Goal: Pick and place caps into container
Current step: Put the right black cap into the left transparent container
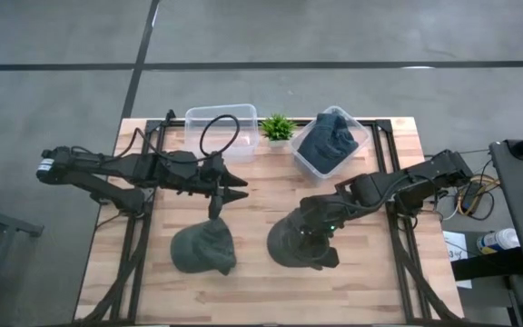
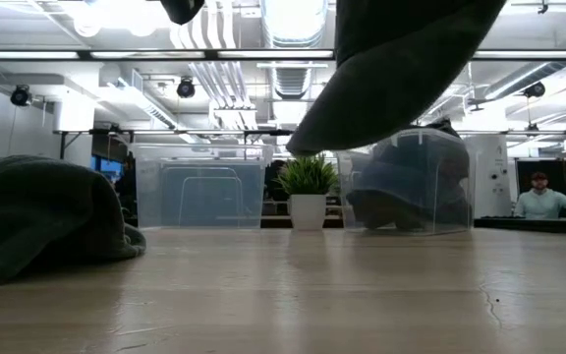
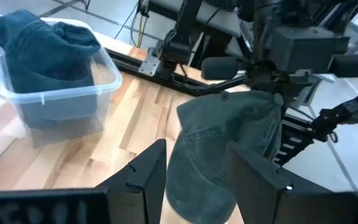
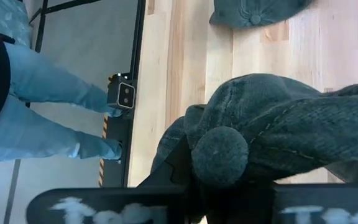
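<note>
Your right tool is clamped tight on a dark olive cap, holding it well above the counter near its front. Your left tool hovers with its fingers apart, gripping nothing, behind and to the right of a second olive cap lying on the counter. The right-hand container holds blue caps.

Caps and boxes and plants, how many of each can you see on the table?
Caps out of a box: 2, one lying on the table, one held up by the right gripper
Blue caps in the right box: a pile, cannot count
Clear boxes: 2, the left one empty
Potted plants: 1
Total: 5, plus the pile
</note>
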Robot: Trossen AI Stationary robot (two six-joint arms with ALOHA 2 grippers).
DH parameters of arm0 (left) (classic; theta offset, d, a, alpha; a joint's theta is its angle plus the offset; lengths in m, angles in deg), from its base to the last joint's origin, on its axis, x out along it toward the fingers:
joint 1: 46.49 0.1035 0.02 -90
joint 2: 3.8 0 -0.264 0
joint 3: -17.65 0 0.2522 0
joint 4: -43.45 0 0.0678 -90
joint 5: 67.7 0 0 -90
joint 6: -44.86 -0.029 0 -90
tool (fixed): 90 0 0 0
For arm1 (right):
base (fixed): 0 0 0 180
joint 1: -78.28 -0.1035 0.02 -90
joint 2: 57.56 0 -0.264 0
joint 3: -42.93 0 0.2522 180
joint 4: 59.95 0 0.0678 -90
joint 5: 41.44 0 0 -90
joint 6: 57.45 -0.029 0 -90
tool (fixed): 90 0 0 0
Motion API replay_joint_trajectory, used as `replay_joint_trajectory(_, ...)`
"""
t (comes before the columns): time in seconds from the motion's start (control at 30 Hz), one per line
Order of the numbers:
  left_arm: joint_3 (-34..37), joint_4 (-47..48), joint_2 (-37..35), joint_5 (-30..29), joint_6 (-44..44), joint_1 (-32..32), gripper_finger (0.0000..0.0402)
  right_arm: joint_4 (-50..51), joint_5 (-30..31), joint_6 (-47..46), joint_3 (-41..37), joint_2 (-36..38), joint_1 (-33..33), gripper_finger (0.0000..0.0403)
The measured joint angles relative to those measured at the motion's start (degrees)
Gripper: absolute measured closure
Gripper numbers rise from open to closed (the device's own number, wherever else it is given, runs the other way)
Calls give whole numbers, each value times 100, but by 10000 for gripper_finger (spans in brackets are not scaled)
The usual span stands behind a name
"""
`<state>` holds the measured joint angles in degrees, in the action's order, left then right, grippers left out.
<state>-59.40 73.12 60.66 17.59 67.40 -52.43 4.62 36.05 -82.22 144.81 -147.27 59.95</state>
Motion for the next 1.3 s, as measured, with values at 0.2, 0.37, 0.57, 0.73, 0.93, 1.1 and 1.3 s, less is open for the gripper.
replay_joint_trajectory(0.2, 0, -418, 27, 117, 3, 78, 243, 5, 2, 434, 339, -95, 4, 395)
replay_joint_trajectory(0.37, 0, -918, 123, 244, 32, 204, 243, 346, 55, 686, 676, -225, 50, 395)
replay_joint_trajectory(0.57, 0, -1197, 195, 534, -183, 214, 243, 994, 90, 1146, 1151, -439, 98, 395)
replay_joint_trajectory(0.73, -188, -1301, 418, 1049, -512, 248, 243, 1134, 86, 1593, 1456, -612, 146, 395)
replay_joint_trajectory(0.93, -631, -1388, 894, 2222, -911, 250, 243, 1492, 67, 2362, 1918, -765, 155, 395)
replay_joint_trajectory(1.1, -835, -1337, 1212, 2504, -1159, 258, 243, 1792, 61, 2672, 2458, -866, 151, 395)
replay_joint_trajectory(1.3, -1014, -1347, 1380, 2502, -1526, 309, 243, 1901, 44, 2587, 2810, -879, 146, 395)
